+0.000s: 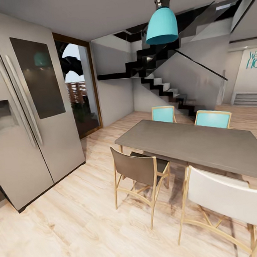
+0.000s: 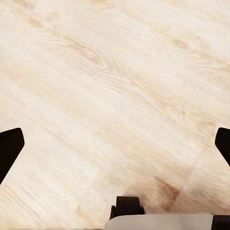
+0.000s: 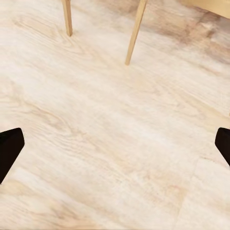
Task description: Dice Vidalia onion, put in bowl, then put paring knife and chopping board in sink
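The sink, onion, chopping board, paring knife, bowl and countertop are out of view; I am in a dining area on the way. My left gripper hangs open over bare wood floor, its dark fingertips far apart with nothing between them. My right gripper is open too, above the floor near two wooden chair legs, and it holds nothing.
A grey dining table stands ahead to the right with a brown chair, a white chair and two teal chairs around it. A steel refrigerator is on the left. A teal pendant lamp hangs overhead; stairs rise behind.
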Controlling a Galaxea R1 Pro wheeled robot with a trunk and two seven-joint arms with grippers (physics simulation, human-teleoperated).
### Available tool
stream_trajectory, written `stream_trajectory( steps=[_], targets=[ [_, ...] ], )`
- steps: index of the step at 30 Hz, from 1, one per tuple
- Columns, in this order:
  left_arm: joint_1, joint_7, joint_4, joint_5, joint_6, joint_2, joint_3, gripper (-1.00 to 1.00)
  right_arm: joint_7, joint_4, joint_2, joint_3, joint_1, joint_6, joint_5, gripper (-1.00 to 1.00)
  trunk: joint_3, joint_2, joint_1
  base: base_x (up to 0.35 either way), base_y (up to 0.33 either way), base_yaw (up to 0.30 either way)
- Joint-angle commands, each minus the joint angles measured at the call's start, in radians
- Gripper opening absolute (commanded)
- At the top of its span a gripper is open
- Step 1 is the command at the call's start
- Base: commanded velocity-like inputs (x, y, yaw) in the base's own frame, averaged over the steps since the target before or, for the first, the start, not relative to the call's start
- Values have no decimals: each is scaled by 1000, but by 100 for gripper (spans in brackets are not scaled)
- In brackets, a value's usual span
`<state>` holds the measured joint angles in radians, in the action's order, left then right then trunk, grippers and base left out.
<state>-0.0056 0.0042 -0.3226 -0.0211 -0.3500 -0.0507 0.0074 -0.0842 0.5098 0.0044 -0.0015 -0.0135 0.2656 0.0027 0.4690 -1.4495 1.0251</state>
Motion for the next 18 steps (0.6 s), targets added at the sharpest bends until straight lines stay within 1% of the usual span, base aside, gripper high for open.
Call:
stream_trajectory(
  steps=[1,18],
  targets=[
    [-1,0,1,-2,-2,0,0,100,-3,0,0,0,0,3,0,100,1,0,0,0,0,262],
    [-1,0,-1,-2,-3,0,0,100,-3,0,0,0,0,17,0,100,1,0,0,0,0,261]
  ],
)
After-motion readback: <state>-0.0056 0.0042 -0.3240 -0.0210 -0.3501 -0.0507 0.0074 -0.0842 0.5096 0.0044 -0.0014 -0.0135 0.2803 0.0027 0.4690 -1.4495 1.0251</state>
